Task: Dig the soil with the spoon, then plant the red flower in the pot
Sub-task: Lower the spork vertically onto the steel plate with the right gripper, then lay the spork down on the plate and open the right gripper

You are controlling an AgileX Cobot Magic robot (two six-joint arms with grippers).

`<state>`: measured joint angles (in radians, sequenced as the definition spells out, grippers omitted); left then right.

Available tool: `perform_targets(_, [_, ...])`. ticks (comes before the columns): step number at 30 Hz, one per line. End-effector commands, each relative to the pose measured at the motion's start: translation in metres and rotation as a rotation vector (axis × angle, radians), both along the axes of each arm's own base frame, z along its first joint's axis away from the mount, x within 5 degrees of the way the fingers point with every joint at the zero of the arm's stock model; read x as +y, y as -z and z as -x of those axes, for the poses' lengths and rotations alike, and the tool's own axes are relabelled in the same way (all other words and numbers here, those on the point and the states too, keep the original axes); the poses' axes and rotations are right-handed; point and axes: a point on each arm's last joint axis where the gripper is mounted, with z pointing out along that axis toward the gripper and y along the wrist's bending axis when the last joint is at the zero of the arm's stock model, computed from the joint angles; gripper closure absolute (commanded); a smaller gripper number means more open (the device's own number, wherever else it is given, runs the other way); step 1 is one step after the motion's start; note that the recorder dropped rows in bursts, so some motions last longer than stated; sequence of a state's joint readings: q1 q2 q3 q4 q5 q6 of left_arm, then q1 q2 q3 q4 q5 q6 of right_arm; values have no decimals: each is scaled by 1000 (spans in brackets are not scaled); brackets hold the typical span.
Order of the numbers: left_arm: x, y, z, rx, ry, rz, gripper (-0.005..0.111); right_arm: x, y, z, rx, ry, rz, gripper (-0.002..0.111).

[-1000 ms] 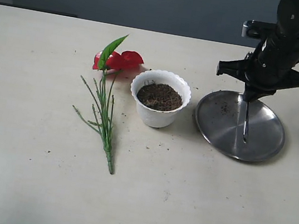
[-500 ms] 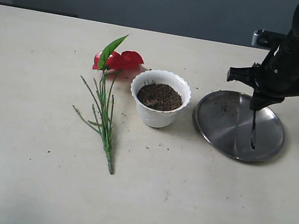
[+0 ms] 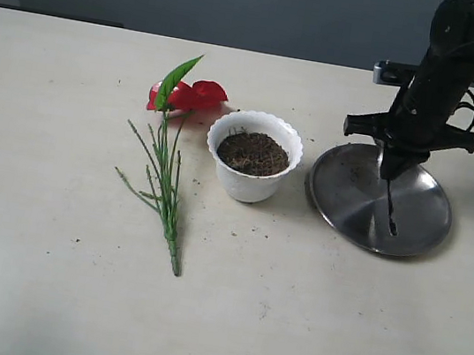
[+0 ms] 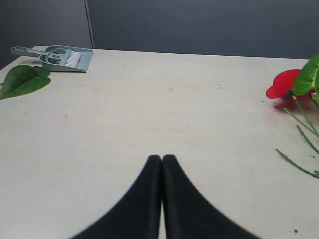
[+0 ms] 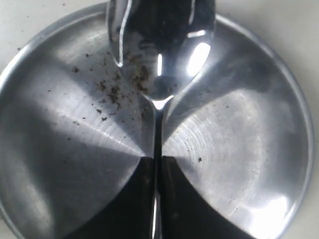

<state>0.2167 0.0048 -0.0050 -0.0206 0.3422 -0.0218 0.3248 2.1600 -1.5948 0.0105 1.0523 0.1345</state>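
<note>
Spoon point(image 3: 389, 207) was held by its handle in the clenched right tool point(image 3: 392, 169), bowl hanging over the steel plate point(image 3: 346, 194). The pot point(image 3: 249, 184) of soil point(image 3: 253, 152) was set well aside from that tool, the red flower point(image 3: 191, 95) beyond it. The left tool point(image 4: 161, 160), pressed shut and empty, and a dustpan point(image 4: 60, 57) were shown only by the left wrist view.

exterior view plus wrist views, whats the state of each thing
pot: upright, filled with soil
red flower: lying flat beside pot, unplanted
spoon: handle gripped, bowl over plate
plate: flat, few dark crumbs
left pincer: shut, empty
right pincer: shut on spoon
</note>
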Motion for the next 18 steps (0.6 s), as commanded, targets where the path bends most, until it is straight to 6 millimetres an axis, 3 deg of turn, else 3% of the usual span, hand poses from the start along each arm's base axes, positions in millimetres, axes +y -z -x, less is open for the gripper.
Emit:
perform_targets(1, [0,1,0,-6,-1,-1,107,-1,4,-2,11,-13,3,109])
perform_targets(18, [0,1,0,-6,-1,-1,107,0,31,0,104,-14,15,109])
